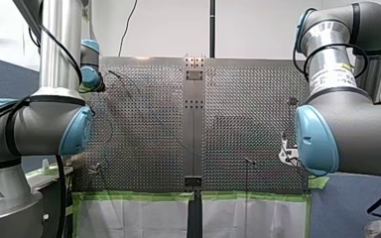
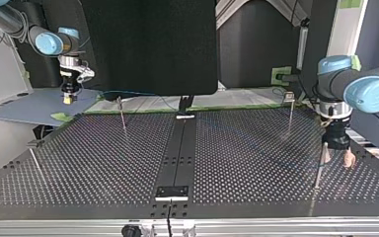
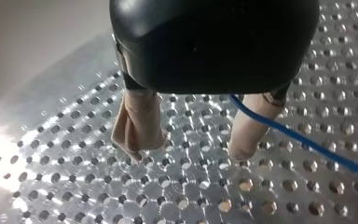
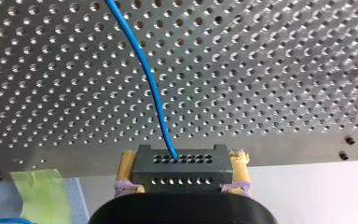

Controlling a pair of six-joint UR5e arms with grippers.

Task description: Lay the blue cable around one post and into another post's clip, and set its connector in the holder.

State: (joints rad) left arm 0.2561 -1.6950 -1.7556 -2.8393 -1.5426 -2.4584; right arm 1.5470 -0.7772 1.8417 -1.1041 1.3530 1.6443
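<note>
Early days imo: my right end effector (image 4: 182,157) is pinching the connector (image 4: 182,176) by the tabletop (image 4: 284,70) edge, blue cable (image 4: 149,84) trailing past my left end effector (image 3: 189,148), which is spread wide, so next it should probably grab that and loop a post (image 2: 321,165).

We stand in a robotics lab: grey industrial robot arms with blue joint caps (image 1: 44,124) flank a silver perforated metal table (image 1: 238,99) edged in green masking tape (image 1: 134,196), with thin metal posts (image 2: 122,112) and a big black panel (image 2: 148,44) behind.
</note>
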